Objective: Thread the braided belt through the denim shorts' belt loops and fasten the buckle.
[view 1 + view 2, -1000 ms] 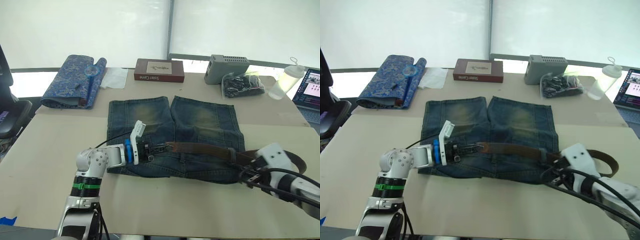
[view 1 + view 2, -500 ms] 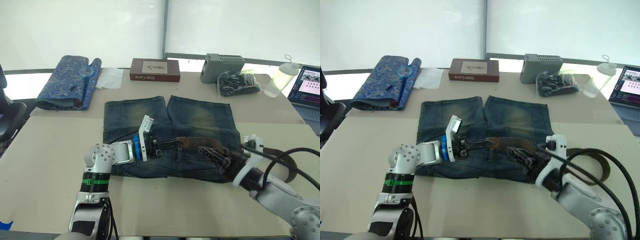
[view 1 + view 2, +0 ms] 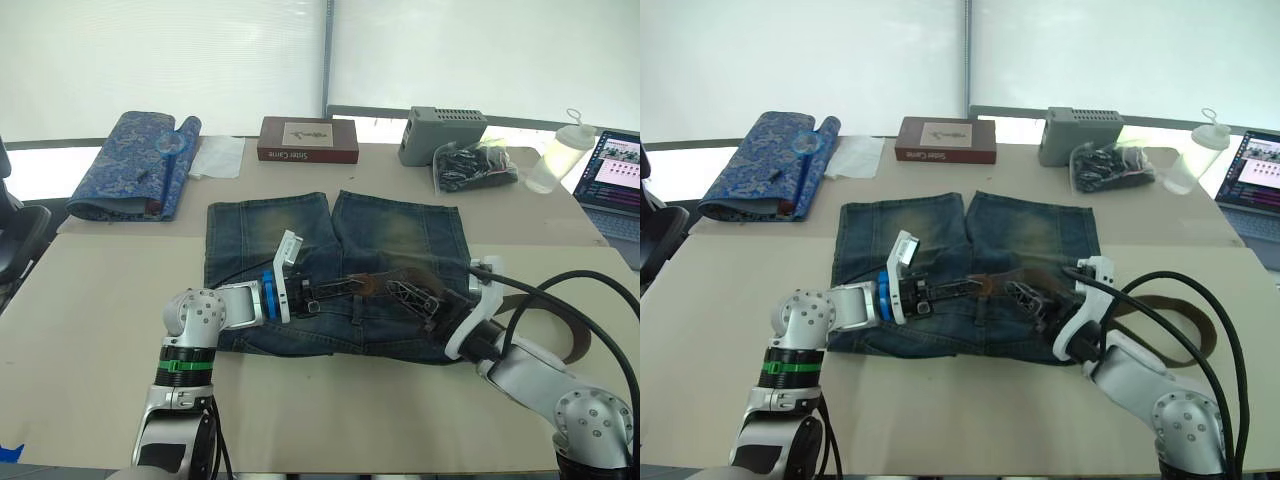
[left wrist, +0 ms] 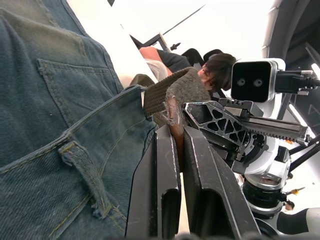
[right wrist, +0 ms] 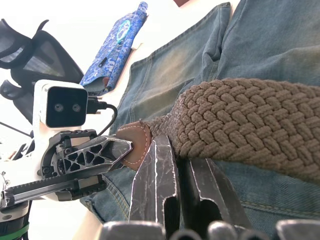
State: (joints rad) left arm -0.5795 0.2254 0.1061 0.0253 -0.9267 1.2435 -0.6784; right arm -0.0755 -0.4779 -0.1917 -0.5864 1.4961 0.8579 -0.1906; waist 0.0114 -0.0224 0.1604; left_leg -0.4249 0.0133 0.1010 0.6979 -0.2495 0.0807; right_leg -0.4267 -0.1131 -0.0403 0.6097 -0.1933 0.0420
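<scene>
A: Left gripper (image 4: pixel 172 150) state?
B: Fingers (image 4: pixel 162 170) clamped on the braided belt (image 5: pixel 240 127), right at its tan leather tip. Flat black metal, narrow gap, strap sandwiched between.
A: Right gripper (image 5: pixel 172 165)?
B: Same strap, fingers pinched on the woven part just behind that leather tip. Both grippers nearly touching, facing each other over the waistband.
A: Texture?
B: Belt is a chunky brown basket weave. Beside the left fingers a belt loop (image 4: pixel 87 167) stands out, frayed denim strip, orange stitching.
A: Where's the belt run?
B: From the fingers it goes across the denim shorts (image 3: pixel 300 225) and curls off onto the bench (image 3: pixel 90 290) by the right arm. Buckle not made out.
A: Shorts?
B: Faded blue, yellowish worn legs, lying flat.
A: Surface, further out?
B: Beige matte bench. Far edge: blue patterned fabric roll (image 3: pixel 135 160), brown book (image 3: pixel 308 140), grey box (image 3: pixel 440 133), clear bag (image 3: pixel 478 165) holding dark cables, plastic bottle (image 3: pixel 560 160), laptop (image 3: pixel 618 172). White blinds behind.
</scene>
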